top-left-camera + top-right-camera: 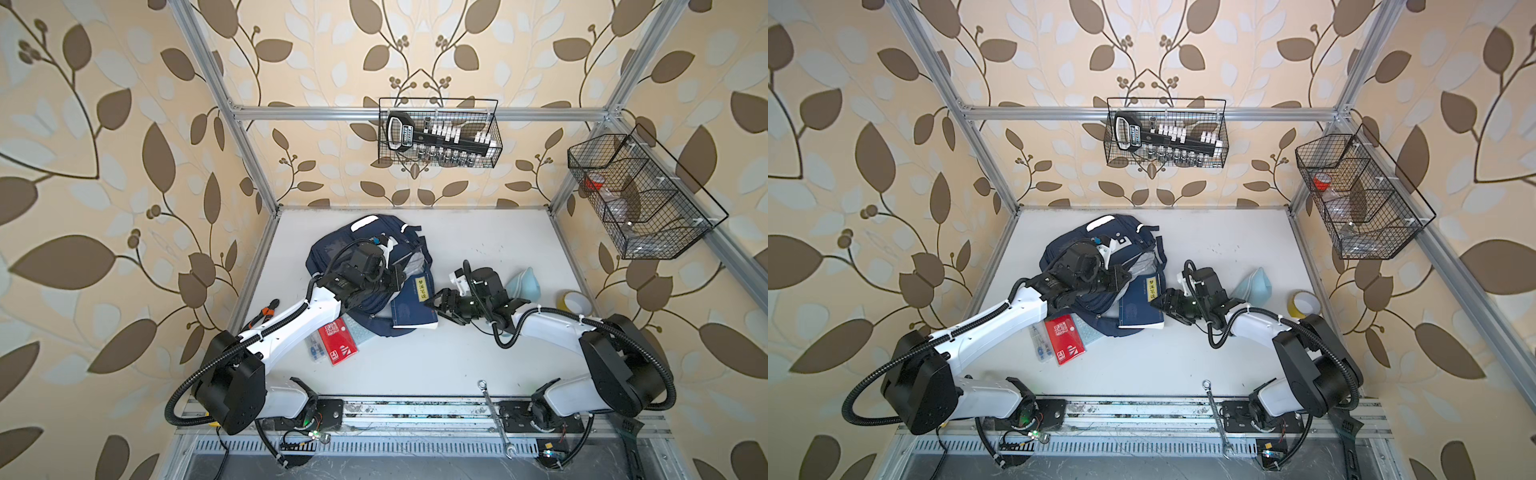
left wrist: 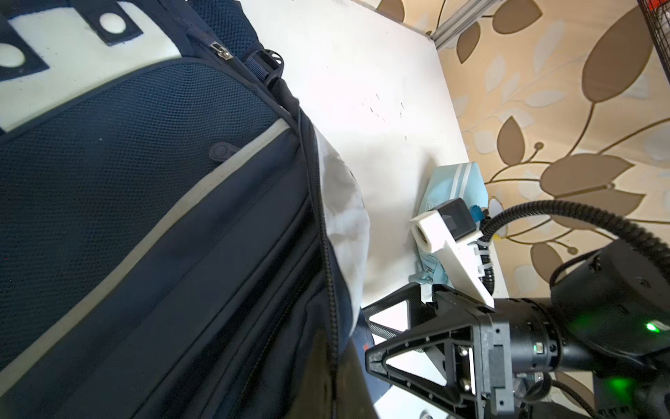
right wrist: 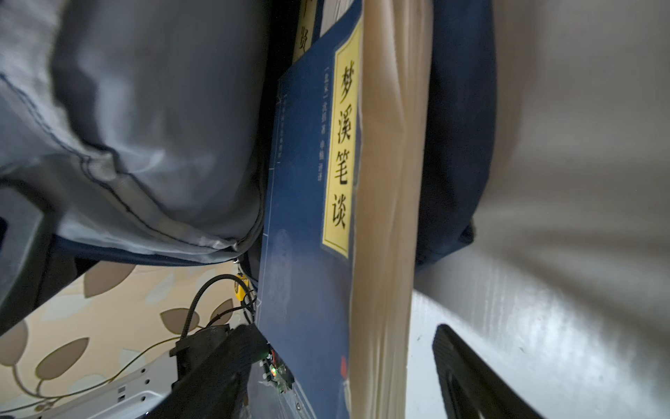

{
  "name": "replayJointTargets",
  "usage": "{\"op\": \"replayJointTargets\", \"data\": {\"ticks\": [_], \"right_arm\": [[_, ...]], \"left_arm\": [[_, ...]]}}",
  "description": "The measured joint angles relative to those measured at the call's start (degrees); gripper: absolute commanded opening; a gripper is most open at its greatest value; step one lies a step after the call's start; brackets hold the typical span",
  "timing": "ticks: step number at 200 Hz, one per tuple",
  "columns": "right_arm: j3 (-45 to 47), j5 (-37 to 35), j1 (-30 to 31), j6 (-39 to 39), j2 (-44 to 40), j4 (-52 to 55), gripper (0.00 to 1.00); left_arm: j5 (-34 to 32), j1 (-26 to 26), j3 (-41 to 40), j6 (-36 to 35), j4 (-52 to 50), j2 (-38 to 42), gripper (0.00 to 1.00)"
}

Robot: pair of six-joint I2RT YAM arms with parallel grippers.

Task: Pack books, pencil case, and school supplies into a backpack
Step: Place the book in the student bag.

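Left claw [image 1: 394, 277]: closed tight on the rim of the backpack [image 1: 328, 253], at its mouth. The flap is held up off the table [image 1: 415, 365]. Its grey lining shows in the right wrist view.

Right claw [image 1: 432, 305]: apart. In the right wrist view my fingers [image 3: 467, 373] stand on either side of the near end of the book [image 3: 308, 217]. One is close by the cover. The other is clear of the page edges, with bare table between. No grip on it.

Book: lying flat, label up. Its far end is inside the backpack's mouth beneath the raised flap, and its near end sticks out towards my right claw. It rests on the backpack's lower fabric. A second yellow label shows deeper inside; I cannot tell what it belongs to.

Booklet [image 1: 337, 340]: on the table by the backpack's near edge, beside my left arm. It overlaps the box [image 1: 313, 349] on one side and the calculator [image 1: 359, 332] on the other. The calculator meets the backpack's edge.

Case [image 1: 524, 284]: on the table beyond my right wrist, well apart from the backpack. Tape [image 1: 575, 301] is near it, by the table's right edge.
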State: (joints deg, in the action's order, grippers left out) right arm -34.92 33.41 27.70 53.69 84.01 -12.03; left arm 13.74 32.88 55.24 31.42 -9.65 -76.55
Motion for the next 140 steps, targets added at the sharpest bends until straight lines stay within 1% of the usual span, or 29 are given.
{"op": "replayJointTargets", "data": {"ticks": [47, 91, 110, 133, 138, 140], "right_arm": [[0.9, 0.8, 2.3, 4.0, 4.3, -5.0, 0.69], [1.7, 1.8, 3.2, 7.5, 5.9, -9.1, 0.48], [1.7, 2.0, 3.2, 8.0, 5.7, -9.5, 0.41], [1.7, 2.0, 3.2, 8.0, 4.2, -9.0, 0.36], [1.7, 1.9, 3.2, 7.9, 3.8, -9.0, 0.33], [1.7, 1.9, 3.2, 7.9, 3.6, -8.9, 0.30]], "left_arm": [[1.1, -0.3, 0.3, -1.0, -0.3, 0.3, 0.00], [1.3, -0.4, 0.3, -1.4, -0.3, 1.3, 0.00], [1.3, -0.4, 0.2, -1.5, -0.3, 1.4, 0.00], [1.4, -0.4, 0.2, -1.9, -0.3, 1.4, 0.00], [1.5, -0.4, 0.2, -2.0, -0.3, 1.4, 0.00], [1.5, -0.4, 0.2, -2.0, -0.3, 1.4, 0.00]]}}
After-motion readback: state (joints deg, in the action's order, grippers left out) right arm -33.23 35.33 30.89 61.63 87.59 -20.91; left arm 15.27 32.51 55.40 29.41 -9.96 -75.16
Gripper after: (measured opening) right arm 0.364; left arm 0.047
